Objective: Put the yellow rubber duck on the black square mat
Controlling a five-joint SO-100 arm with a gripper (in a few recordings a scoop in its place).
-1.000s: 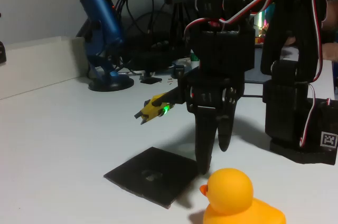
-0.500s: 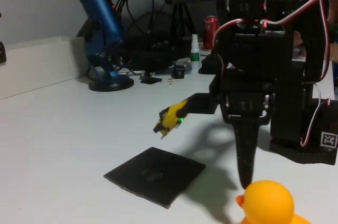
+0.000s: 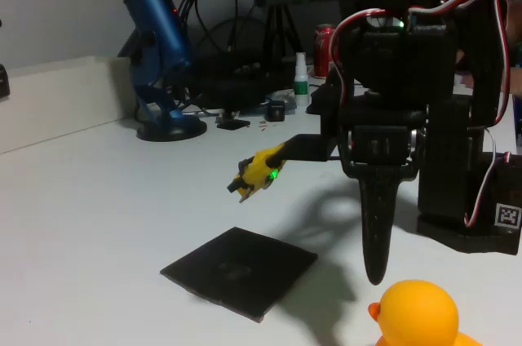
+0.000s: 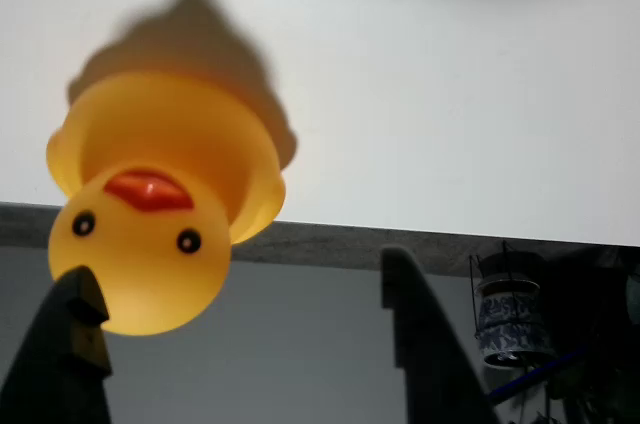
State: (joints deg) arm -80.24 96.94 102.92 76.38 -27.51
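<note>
The yellow rubber duck [image 3: 416,316] sits on the white table at the bottom right of the fixed view, beak pointing left. In the wrist view the duck [image 4: 160,214] appears upside down, facing the camera. The black square mat [image 3: 241,269] lies flat to the duck's left, with nothing on it. My gripper [image 3: 375,271] hangs pointing down just above and behind the duck's head. It is open, with its fingers [image 4: 420,344] spread wide in the wrist view, and the duck's head is by the left one.
A yellow part with a green light [image 3: 257,173] juts left from my wrist above the mat. A blue microphone [image 3: 157,48], a red can [image 3: 326,36] and a small bottle [image 3: 301,77] stand at the back. My arm's base [image 3: 457,199] is at the right.
My gripper swung to the right, away from the mat's edge, and the duck ended up further right too. In the last half second little moved.
</note>
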